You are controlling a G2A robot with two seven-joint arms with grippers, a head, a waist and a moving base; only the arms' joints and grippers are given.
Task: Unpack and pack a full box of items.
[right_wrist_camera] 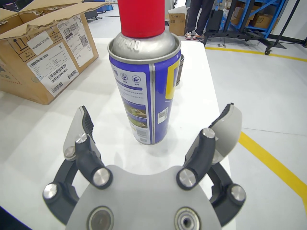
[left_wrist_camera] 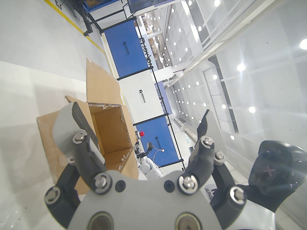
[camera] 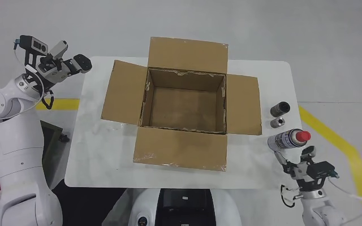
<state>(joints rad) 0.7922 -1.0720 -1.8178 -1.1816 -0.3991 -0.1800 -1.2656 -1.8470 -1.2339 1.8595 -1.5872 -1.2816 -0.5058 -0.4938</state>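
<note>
Two jaws of the right gripper [right_wrist_camera: 156, 110] are spread wide at the lower right of the top view, with the upright spray can [right_wrist_camera: 144, 72] framed between them but untouched, a line-up suited to a side grasp. Past the can, a dark cylinder [camera: 279, 108] and what may be a small metal piece [camera: 276, 122] are stood near the right edge of the table [camera: 102, 158]. At centre, the box [camera: 181, 148] is shown with flaps folded out and its inside bare, so repacking is judged due. At upper left, the left gripper [left_wrist_camera: 139, 111] is held wide and empty, clear of the box.
</note>
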